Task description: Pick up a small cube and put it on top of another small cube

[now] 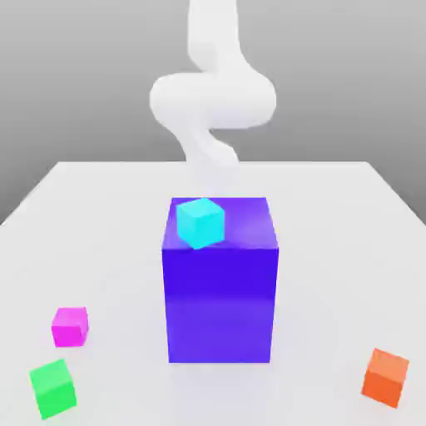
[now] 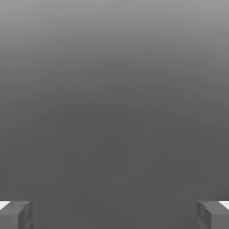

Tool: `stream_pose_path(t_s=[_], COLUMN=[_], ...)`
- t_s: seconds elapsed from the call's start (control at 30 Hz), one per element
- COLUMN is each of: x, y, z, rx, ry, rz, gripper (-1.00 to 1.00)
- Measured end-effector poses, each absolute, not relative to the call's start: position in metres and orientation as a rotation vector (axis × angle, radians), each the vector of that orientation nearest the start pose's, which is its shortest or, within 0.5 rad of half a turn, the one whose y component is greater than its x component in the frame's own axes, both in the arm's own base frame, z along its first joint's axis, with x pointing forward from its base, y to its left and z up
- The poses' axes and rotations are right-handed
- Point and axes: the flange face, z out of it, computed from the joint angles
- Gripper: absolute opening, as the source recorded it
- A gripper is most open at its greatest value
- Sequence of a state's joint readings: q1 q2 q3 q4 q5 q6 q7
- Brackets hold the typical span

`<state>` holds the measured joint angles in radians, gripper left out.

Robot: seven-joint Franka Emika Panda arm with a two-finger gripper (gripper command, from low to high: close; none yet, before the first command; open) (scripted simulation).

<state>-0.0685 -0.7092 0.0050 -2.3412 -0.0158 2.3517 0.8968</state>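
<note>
A small cyan cube [image 1: 200,222] rests on the top face of a tall blue block [image 1: 220,291] in the middle of the table. Three more small cubes lie on the table. A magenta cube [image 1: 70,326] and a green cube [image 1: 53,388] sit at the exterior view's left front. At the right front is an orange cube [image 1: 386,378]. My white arm [image 1: 212,100] rises behind the blue block. In the hand view my gripper [image 2: 114,215] is open, its grey fingertips [image 2: 17,214] set far apart with nothing between them, facing a plain grey background.
The white table [image 1: 116,216] stretches around the blue block, with bare surface between the block and the small cubes. Its far edge lies behind the block, below the arm.
</note>
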Motion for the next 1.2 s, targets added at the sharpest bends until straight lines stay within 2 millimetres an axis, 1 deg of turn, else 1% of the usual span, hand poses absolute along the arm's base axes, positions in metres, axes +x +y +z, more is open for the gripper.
stream_pose_path(t_s=[0.07, 0.17, 0.23, 0.33, 0.4, 0.47, 0.53, 0.6, 0.67, 0.7, 0.73, 0.8, 0.93, 0.97, 1.13, 1.17, 1.2], x=[0.405, 0.427, 0.434, 0.433, 0.426, 0.414, 0.397, 0.373, 0.347, 0.336, 0.328, 0.323, 0.321, 0.321, 0.321, 0.32, 0.321], y=[-0.048, -0.086, -0.112, -0.15, -0.174, -0.195, -0.213, -0.234, -0.245, -0.247, -0.247, -0.247, -0.246, -0.246, -0.246, -0.246, -0.246], z=[0.62, 0.555, 0.511, 0.445, 0.401, 0.358, 0.315, 0.275, 0.236, 0.218, 0.202, 0.178, 0.135, 0.129, 0.129, 0.126, 0.129], rx=[-2.372, -2.291, -2.22, -2.089, -1.986, -1.871, -1.745, -1.584, -1.428, -1.356, -1.309, -1.273, -1.263, -1.263, -1.263, -1.262, -1.262], ry=[1.428, 1.685, 1.849, 2.088, 2.238, 2.381, 2.514, 2.653, 2.768, 2.816, 2.847, 2.868, 2.876, 2.876, 2.876, 2.876, 2.876], rz=[-0.868, -0.755, -0.677, -0.556, -0.472, -0.386, -0.297, -0.207, -0.114, -0.067, -0.033, -0.008, 0.0, 0.0, -0.003, -0.002, -0.002], gripper=[0.0, 0.0, 0.0, 0.0, 0.0, 0.0, 0.0, 0.0, 0.0, 0.0, 0.0, 0.0, 0.0, -1.0, -1.0, -1.0, -1.0])
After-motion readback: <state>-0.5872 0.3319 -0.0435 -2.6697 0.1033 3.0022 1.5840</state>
